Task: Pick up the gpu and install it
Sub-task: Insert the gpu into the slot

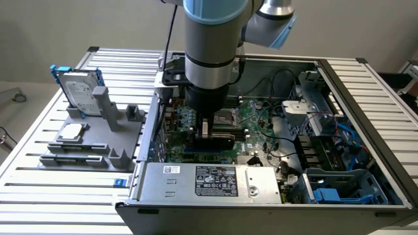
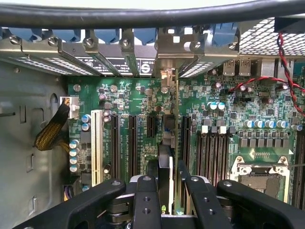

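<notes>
My gripper (image 1: 207,131) reaches down into the open computer case (image 1: 365,88) and is shut on the gpu (image 1: 220,143), whose black shroud shows just below the fingers. In the wrist view the gpu (image 2: 165,157) stands edge-on between my fingers (image 2: 147,200), upright over the green motherboard (image 2: 143,95). Its thin board runs along an expansion slot toward the rear slot openings, and its silver end bracket (image 2: 167,76) sits at that rear wall. Whether the card is fully seated I cannot tell.
A grey fixture (image 1: 85,147) on the exterior view's left carries a hard drive in a blue frame (image 1: 80,90) and a square processor chip (image 1: 72,131). The power supply (image 1: 209,178) lies along the case's near edge. Memory slots (image 2: 214,152), the processor socket (image 2: 257,176) and a black cable (image 2: 143,16) are close by.
</notes>
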`<state>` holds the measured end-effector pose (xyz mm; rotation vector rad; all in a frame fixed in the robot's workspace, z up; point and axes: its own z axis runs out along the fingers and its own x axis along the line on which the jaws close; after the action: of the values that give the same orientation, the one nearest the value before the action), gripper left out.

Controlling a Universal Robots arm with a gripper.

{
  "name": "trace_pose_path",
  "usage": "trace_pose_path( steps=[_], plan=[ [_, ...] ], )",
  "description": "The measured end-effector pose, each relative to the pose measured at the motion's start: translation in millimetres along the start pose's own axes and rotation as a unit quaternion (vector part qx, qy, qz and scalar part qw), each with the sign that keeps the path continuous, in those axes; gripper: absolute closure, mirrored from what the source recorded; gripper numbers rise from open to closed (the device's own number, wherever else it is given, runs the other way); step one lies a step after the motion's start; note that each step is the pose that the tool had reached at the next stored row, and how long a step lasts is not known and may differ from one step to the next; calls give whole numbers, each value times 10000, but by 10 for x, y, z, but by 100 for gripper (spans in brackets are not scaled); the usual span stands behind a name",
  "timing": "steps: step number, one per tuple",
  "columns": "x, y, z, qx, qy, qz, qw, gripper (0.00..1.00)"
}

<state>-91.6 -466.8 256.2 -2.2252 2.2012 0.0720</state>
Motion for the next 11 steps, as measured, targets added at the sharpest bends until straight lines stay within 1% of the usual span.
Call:
trace_pose_path(
  steps=[7, 11],
  plan=[
    [0, 1, 0, -59, -27, -22, 10000, 73],
    [0, 1, 1, -82, -33, -48, 9999, 73]
  ],
)
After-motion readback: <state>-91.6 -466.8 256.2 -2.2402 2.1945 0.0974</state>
